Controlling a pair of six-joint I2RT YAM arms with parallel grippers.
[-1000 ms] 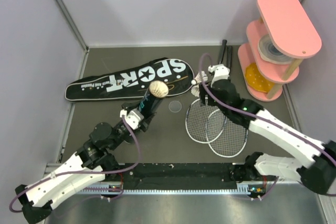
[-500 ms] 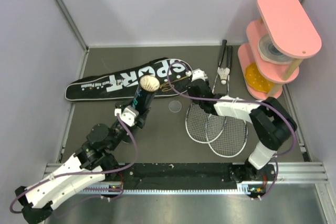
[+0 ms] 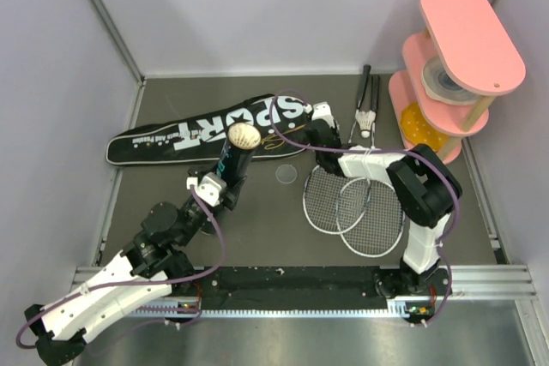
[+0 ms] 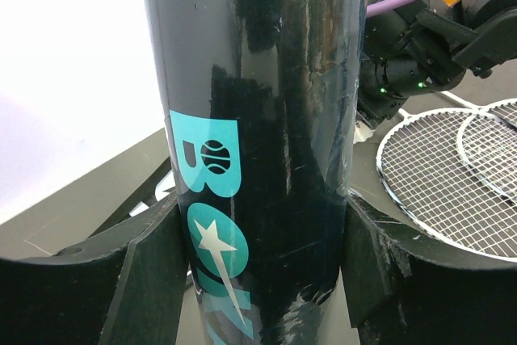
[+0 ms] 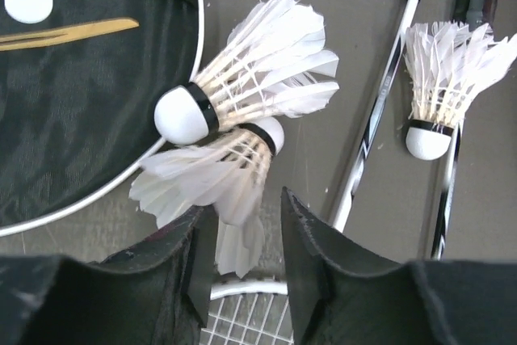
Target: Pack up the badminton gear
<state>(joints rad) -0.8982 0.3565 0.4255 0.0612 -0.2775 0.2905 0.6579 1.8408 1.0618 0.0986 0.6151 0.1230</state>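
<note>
Right gripper (image 5: 249, 214): jaws straddle the feather skirt of a white feather shuttlecock (image 5: 212, 174) lying at the rim of the black racket-shaped "SPORT" bag (image 3: 197, 130). A firm pinch cannot be confirmed. One second ago this arm reached out over the two thin silver-framed rackets (image 3: 353, 203); it has since folded back toward the bag. Left gripper (image 3: 216, 188): clamped on the long black shuttle tube (image 3: 233, 160), which is held tilted above the bag's near edge and has shifted slightly left. The rackets lie unmoved.

pink stand (image 3: 472, 32): far right | middle tier: tape roll (image 3: 446, 81), perhaps
</note>
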